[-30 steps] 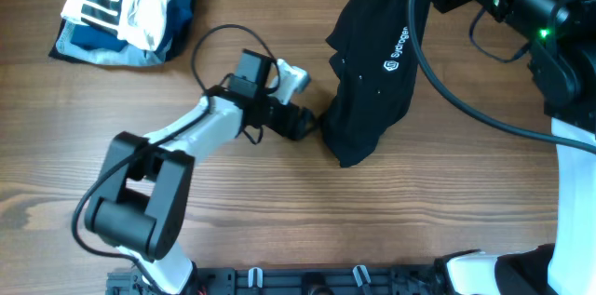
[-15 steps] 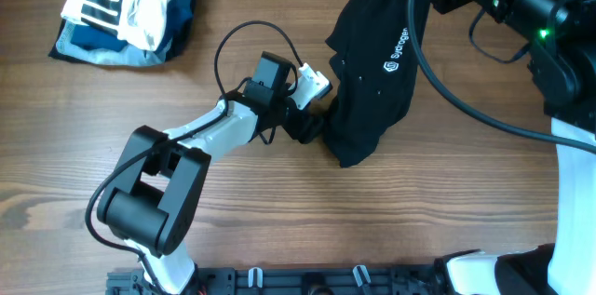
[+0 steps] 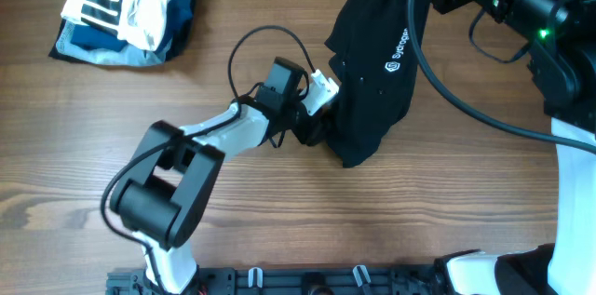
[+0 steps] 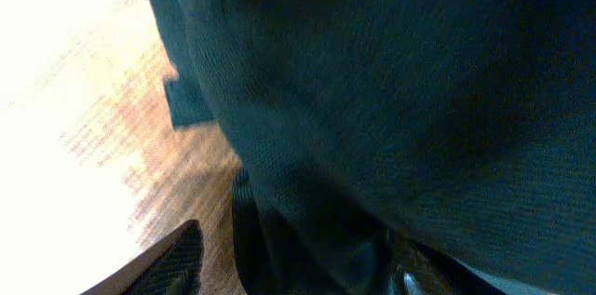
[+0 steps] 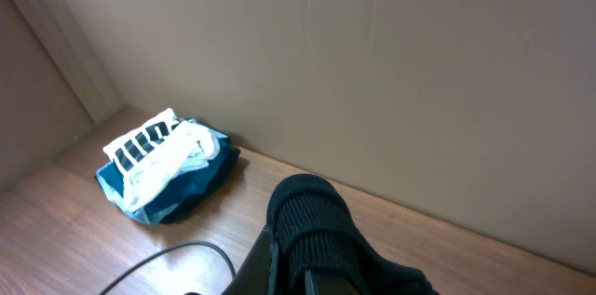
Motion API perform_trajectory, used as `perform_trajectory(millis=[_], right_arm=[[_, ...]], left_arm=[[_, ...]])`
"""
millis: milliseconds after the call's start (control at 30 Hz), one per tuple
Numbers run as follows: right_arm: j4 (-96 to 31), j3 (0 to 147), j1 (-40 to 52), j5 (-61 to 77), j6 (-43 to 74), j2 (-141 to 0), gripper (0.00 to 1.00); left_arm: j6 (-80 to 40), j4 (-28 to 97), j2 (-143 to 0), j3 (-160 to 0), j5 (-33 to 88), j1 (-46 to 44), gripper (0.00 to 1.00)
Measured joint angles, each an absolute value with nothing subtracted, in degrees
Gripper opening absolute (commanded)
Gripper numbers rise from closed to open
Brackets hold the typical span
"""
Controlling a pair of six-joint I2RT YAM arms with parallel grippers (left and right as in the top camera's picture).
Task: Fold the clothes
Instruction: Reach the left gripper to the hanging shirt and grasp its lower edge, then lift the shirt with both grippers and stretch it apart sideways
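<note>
The left hand [image 3: 318, 130], fingers apart, meets the lower edge of the clothes [image 3: 372, 62] on the surface [image 3: 279, 211], while the right hand [image 5: 312, 248], shut, holds bunched black cloth high above the table.

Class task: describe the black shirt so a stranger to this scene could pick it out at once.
On the wooden table, look right, away from the pile of clothes in the far left corner. The shirt is the big dark drape of cloth there. Unlike the striped, white and blue pile, it is plain black with a small light logo.
</note>
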State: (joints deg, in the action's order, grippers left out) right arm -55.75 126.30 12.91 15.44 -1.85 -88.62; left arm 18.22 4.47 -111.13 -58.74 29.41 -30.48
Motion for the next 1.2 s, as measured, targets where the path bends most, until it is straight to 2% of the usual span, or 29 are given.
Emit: perform_trajectory(millis=[200, 367, 500, 600, 733, 933, 1200], right_arm=[[-55.7, 126.3, 12.9, 15.4, -1.8, -88.6, 0.05], [-55.7, 126.3, 12.9, 15.4, -1.8, -88.6, 0.05], [-56.5, 126.3, 11.8, 15.4, -1.4, -88.6, 0.04], [-58.1, 126.3, 8.5, 15.2, -0.5, -88.6, 0.04], [-60.2, 126.3, 5.3, 15.2, 0.8, -88.6, 0.04], [-60.9, 126.3, 0.2, 15.6, 2.1, -88.7, 0.04], [-60.1, 126.1, -13.1, 20.6, 3.7, -83.1, 0.05]], left_arm=[[17.7, 4.5, -112.7, -58.7, 29.4, -29.6, 0.04], [12.0, 5.8, -110.2, -58.7, 29.4, -26.7, 0.04], [4.9, 7.4, -97.7, -58.8, 29.4, -20.3, 0.04], [0.8, 8.4, -82.1, -59.6, 29.4, -13.9, 0.04], [-0.6, 9.5, -71.3, -60.0, 29.3, -11.5, 0.04], [-2.0, 8.5, -61.3, -59.9, 22.2, -9.0, 0.04], [-6.4, 0.5, -47.2, -60.5, 10.2, -3.3, 0.04]])
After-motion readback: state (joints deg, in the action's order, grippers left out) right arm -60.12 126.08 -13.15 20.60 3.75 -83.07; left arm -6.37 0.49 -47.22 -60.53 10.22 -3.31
